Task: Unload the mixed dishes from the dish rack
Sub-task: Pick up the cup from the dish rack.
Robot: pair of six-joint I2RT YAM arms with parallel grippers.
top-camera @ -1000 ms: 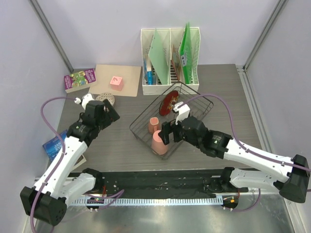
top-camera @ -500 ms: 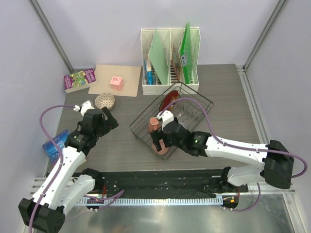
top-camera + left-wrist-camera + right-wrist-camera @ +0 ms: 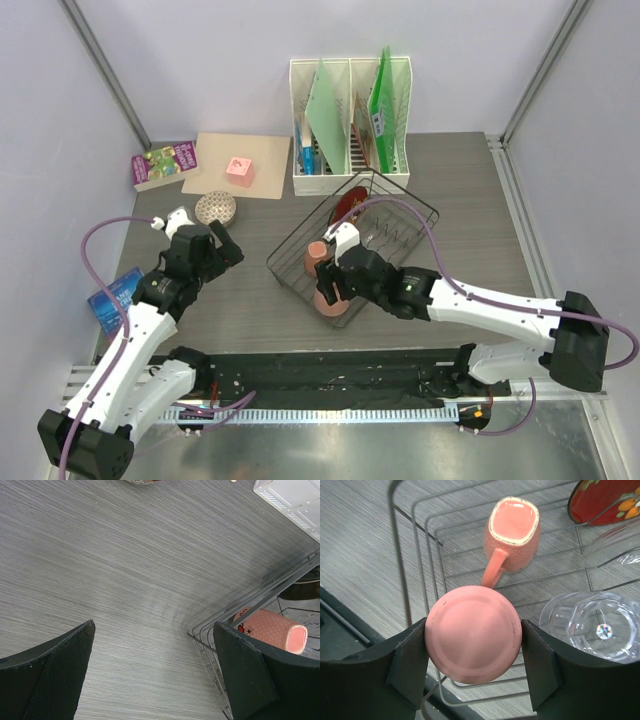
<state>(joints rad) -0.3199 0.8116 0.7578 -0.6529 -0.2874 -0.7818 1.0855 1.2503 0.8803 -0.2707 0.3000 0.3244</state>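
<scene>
The black wire dish rack (image 3: 421,207) stands at the table's middle. In it the larger salmon-pink cup (image 3: 472,632) stands upside down at the near corner, and my right gripper (image 3: 473,646) is shut on it, one finger on each side. The smaller pink cup (image 3: 512,527) lies beyond it and also shows in the left wrist view (image 3: 270,630). The clear glass (image 3: 592,625) lies to the right of the large cup. The red flowered plate (image 3: 602,500) stands at the rack's far end. My left gripper (image 3: 155,650) is open and empty over bare table left of the rack (image 3: 250,600).
A white file holder (image 3: 350,120) stands behind the rack. A pink cube (image 3: 240,170) on cardboard, a book (image 3: 165,163) and a small patterned bowl (image 3: 215,208) sit at the back left. A blue booklet (image 3: 112,295) lies at the left edge.
My right gripper has moved left and down to the rack's near corner and closed round the larger pink cup. My left arm has pulled back slightly, uncovering more of the patterned bowl.
</scene>
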